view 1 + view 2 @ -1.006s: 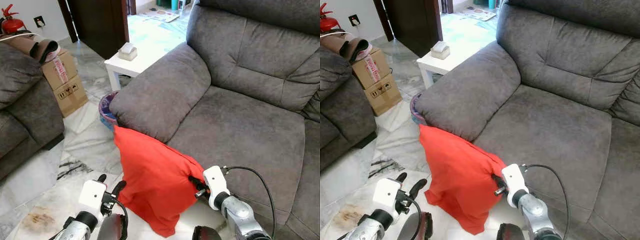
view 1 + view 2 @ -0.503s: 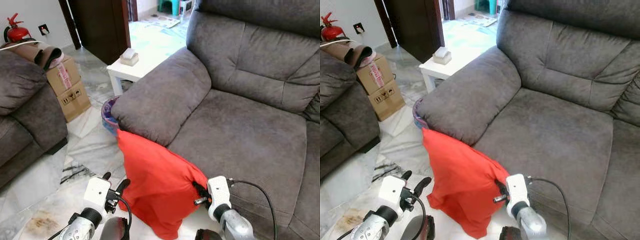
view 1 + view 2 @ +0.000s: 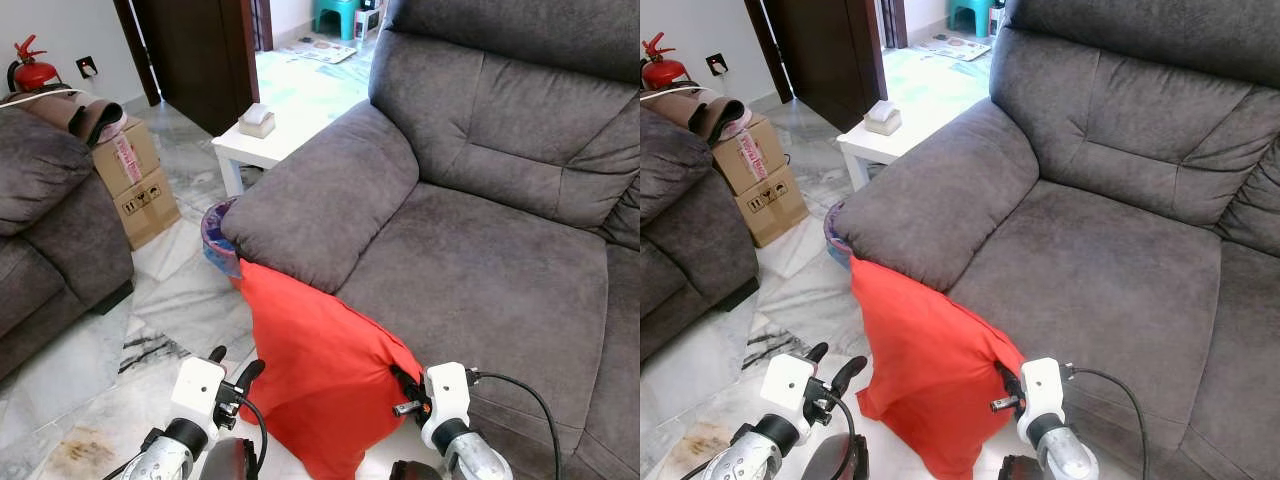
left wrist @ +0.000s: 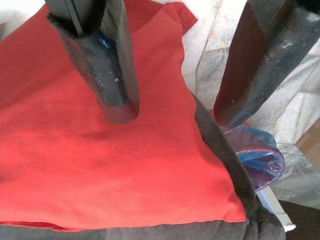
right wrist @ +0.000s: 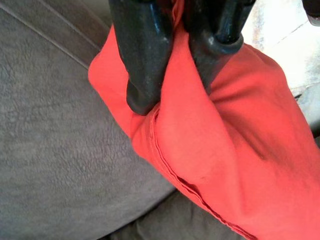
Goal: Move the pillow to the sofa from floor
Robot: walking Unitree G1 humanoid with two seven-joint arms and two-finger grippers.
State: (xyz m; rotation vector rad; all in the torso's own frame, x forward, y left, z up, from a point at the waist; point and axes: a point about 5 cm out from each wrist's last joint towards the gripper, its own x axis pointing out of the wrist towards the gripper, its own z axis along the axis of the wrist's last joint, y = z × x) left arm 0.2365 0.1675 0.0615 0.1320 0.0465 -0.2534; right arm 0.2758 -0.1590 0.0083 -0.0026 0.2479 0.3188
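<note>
Now one red pillow (image 3: 320, 385) against sofa (image 3: 480, 250), right gripper (image 5: 175, 85) jaws clamping it, left gripper (image 3: 232, 368) jaws apart

Hidden and cut-off parts

The pillow's (image 3: 320, 390) top edge is in plain view in front of the sofa armrest (image 3: 320, 200); the blue bin (image 3: 217, 232) peeks half-hidden behind them; both silver arms are cropped at the frame's bottom.

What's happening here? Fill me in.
The robot is moving a red pillow from the floor to the grey sofa. Its right gripper has its fingers shut on the pillow's edge. The pillow leans against the sofa's armrest. The left gripper is open beside it.
</note>
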